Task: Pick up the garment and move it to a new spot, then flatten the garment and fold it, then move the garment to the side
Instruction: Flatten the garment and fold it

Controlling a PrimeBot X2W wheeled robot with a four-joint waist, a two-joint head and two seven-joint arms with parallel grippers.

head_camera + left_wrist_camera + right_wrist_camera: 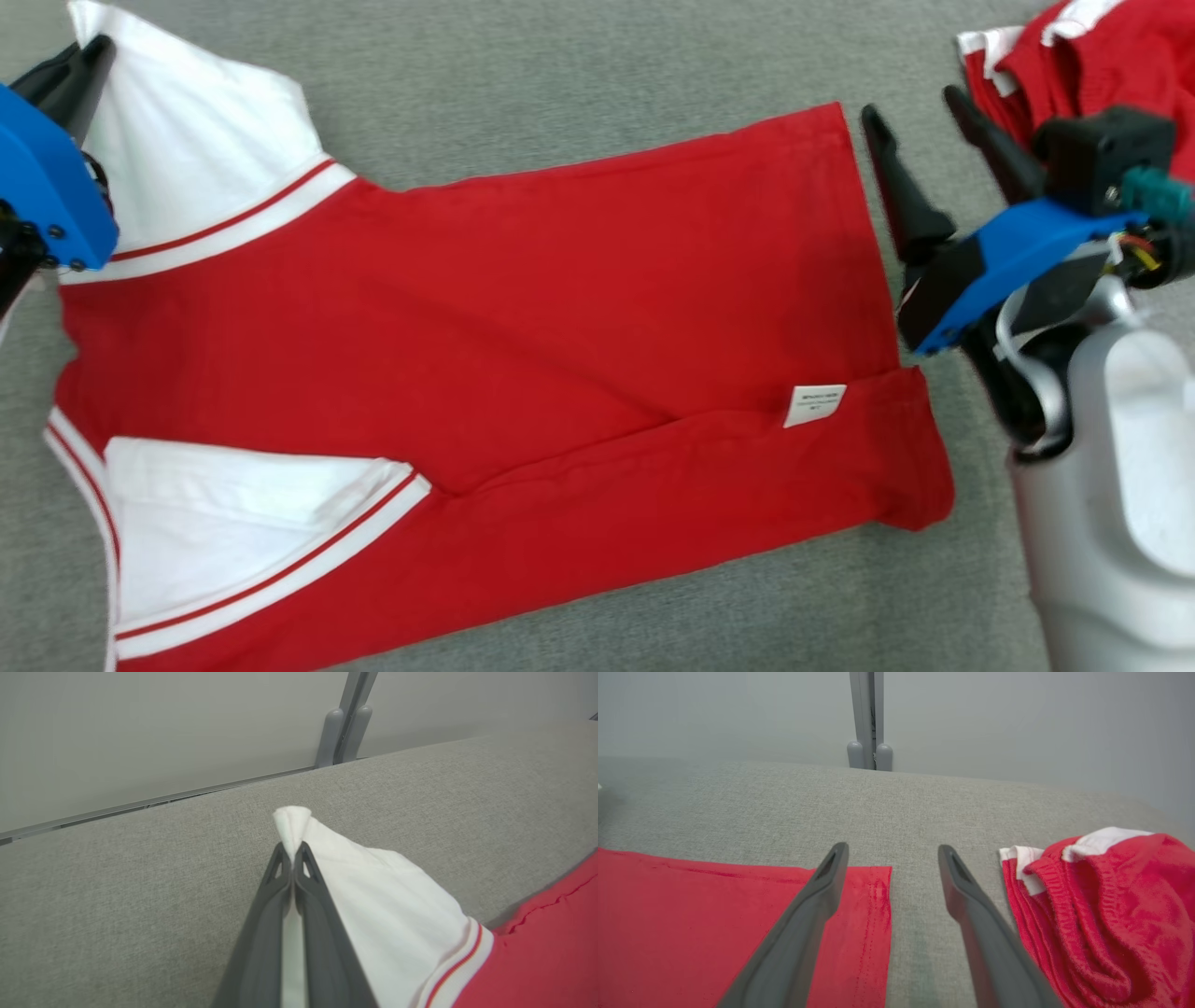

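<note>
Left tool (293,853) tight on white sleeve (373,891)

counter (560,75): grey fabric top | shirt (523,355): red-and-white, spread flat | shorts (1102,56): red, crumpled, near shirt's hem, not touching

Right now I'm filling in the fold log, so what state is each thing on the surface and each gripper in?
red shirt: spread flat on the grey surface, one long fold near its label.
white sleeve: stretched out, tip pinched.
left gripper: shut on the white sleeve tip.
right gripper: open, holding nothing, at the shirt's hem corner.
second red garment: bunched in a heap, apart from the shirt.
</note>
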